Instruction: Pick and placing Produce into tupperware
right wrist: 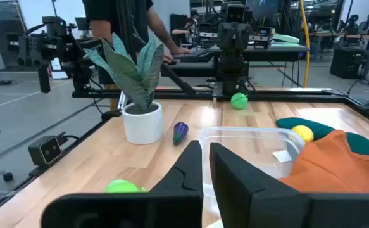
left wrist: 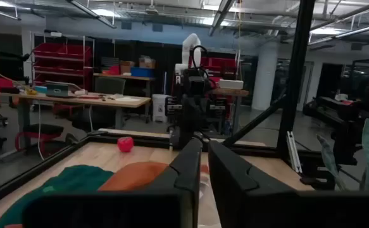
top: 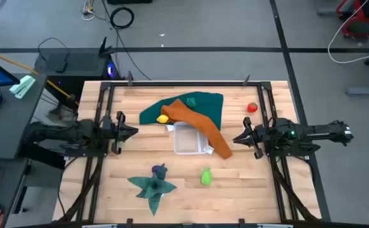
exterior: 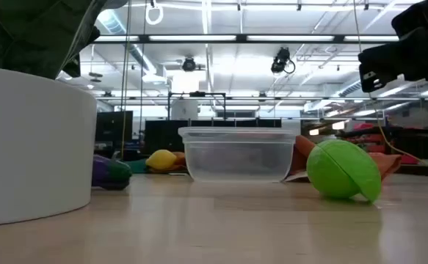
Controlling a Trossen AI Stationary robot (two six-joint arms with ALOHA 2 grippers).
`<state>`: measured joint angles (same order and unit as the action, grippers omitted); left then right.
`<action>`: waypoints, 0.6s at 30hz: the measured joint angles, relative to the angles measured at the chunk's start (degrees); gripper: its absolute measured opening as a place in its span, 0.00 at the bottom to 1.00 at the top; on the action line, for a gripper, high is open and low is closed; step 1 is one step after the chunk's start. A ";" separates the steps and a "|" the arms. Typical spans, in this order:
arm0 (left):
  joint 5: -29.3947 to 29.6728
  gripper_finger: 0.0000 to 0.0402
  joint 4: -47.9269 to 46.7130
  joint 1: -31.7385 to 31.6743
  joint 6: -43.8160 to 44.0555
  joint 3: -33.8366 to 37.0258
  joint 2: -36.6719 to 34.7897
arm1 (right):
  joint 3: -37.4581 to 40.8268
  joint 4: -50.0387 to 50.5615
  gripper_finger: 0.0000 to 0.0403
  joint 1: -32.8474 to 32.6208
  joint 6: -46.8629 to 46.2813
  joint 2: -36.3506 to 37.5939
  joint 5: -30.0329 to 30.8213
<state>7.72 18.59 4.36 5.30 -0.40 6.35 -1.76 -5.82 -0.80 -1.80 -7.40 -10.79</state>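
The clear tupperware [top: 187, 139] stands mid-table on its base, and nothing shows inside it [exterior: 237, 154]. The produce lies loose on the wood. A yellow piece [top: 163, 118] sits on the teal cloth. A red piece [top: 252, 107] lies at the far right, a light green one [top: 206, 177] near the front, and a purple one [top: 158, 169] beside the plant. My left gripper [top: 133, 132] hangs shut left of the tupperware. My right gripper [top: 238, 138] hangs shut to its right. Both point level at the table's middle and hold nothing.
A teal cloth [top: 200, 104] lies behind the tupperware, and a long orange cloth [top: 203, 126] drapes over its right side. A potted plant in a white pot [right wrist: 142, 120] stands front left. A person stands beyond the table [right wrist: 118, 16]. Bare wood lies at the front right.
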 joint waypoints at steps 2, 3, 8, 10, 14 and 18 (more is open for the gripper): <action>-0.01 0.10 0.00 0.00 -0.01 0.01 0.00 | -0.01 0.02 0.00 -0.01 0.00 -0.02 0.01; -0.01 0.09 -0.01 0.00 0.01 0.02 0.01 | 0.00 0.01 0.00 -0.02 0.00 -0.01 0.02; 0.00 0.08 0.00 0.00 0.00 0.00 0.02 | -0.01 0.02 0.00 -0.01 0.01 -0.02 0.02; -0.01 0.07 -0.01 0.00 0.00 0.01 0.02 | 0.00 0.02 0.00 -0.02 0.00 0.00 0.02; 0.00 0.07 -0.01 0.00 -0.01 0.01 0.00 | 0.00 0.00 0.00 -0.01 0.02 -0.02 0.01; 0.00 0.09 -0.01 0.00 -0.01 0.01 0.01 | 0.00 0.02 0.00 -0.02 0.00 -0.02 0.02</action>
<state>7.73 18.58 4.36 5.29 -0.39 6.36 -1.76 -5.80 -0.82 -1.80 -7.42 -10.76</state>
